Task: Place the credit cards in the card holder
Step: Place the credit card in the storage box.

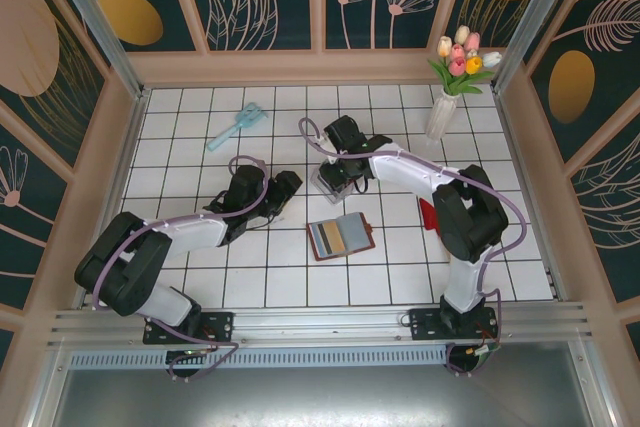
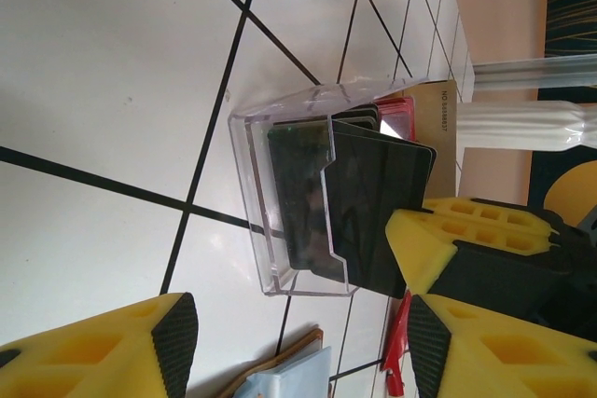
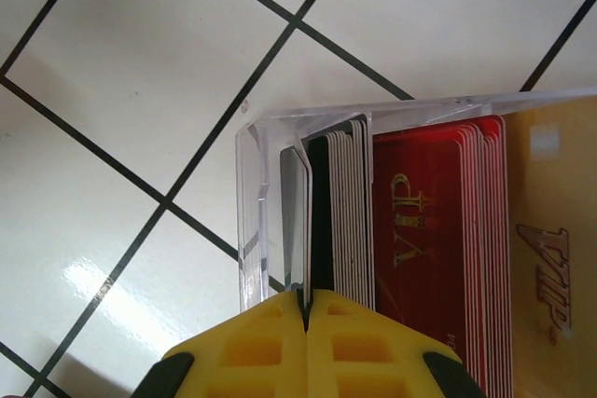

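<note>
The credit cards are thin, stiff and slick; the right end effector pinches seemingly one black card by its top edge, while the left end effector stands apart.

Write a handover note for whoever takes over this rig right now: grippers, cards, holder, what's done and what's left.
Left gripper: open and empty, hovering over the tiles beside the clear tray.
Right gripper: shut on a dark card at the front of the stack; the card is not yet out of the tray.
Credit cards: most stand upright in the tray.
Card holder: lies open on the table, nearer the arm bases than the tray.
Done: a few slots seem to hold cards already.
Left: lift this card out, slot it into the holder, then repeat for the rest.
</note>
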`<state>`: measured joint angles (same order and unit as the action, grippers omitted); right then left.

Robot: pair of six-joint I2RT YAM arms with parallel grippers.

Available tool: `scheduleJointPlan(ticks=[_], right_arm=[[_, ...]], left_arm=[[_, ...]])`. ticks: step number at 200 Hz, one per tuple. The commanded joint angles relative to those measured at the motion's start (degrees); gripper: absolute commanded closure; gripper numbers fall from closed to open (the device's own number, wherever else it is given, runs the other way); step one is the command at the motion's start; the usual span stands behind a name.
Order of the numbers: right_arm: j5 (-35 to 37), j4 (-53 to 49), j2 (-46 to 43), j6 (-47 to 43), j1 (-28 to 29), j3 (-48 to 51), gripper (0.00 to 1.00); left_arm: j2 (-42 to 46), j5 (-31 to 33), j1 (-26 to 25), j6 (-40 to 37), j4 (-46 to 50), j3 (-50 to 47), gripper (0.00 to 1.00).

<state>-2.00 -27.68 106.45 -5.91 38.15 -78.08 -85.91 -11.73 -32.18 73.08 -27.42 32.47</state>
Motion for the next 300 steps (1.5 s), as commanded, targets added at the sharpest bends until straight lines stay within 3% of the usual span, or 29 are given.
scheduleJointPlan(ticks=[1, 8, 17, 56, 88, 140, 238, 300], right_arm=[[2.6, -3.93, 0.63, -0.37, 0.03, -2.64, 1.0], [2.54, -3.97, 1.05, -0.24, 0.08, -3.0, 1.0], [2.61, -4.04, 1.88, 0.17, 0.31, -3.58, 0.93], [14.03, -3.43, 2.6, 0.2, 2.16, -4.29, 0.75], [15.31, -3.52, 2.65, -0.08, 2.77, -4.43, 0.7], [16.26, -2.56, 3.8, -0.6, 5.65, -3.51, 0.68], [31.61, 1.79, 5.74, -2.12, 9.04, -1.84, 0.65], [32.35, 3.35, 2.05, -2.96, 9.33, -0.39, 0.73]], left_arm=[[-0.66, -0.74, 0.37, -0.35, -1.24, 0.67, 0.36], [-0.67, -0.76, 0.4, -0.36, -1.32, 0.68, 0.36], [-0.75, -0.78, 0.36, -0.26, -1.4, 0.68, 0.36], [-0.93, -1.19, 0.33, -0.22, -1.79, 0.67, 0.36], [-1.19, -1.46, 0.37, -0.01, -2.57, 0.31, 0.35], [-1.02, -0.72, 0.39, 0.33, -2.69, -0.1, 0.35], [3.11, 3.75, 0.51, 1.15, -0.36, -2.92, 0.34], [1.73, 2.37, 0.46, 1.08, -0.95, -2.12, 0.34]])
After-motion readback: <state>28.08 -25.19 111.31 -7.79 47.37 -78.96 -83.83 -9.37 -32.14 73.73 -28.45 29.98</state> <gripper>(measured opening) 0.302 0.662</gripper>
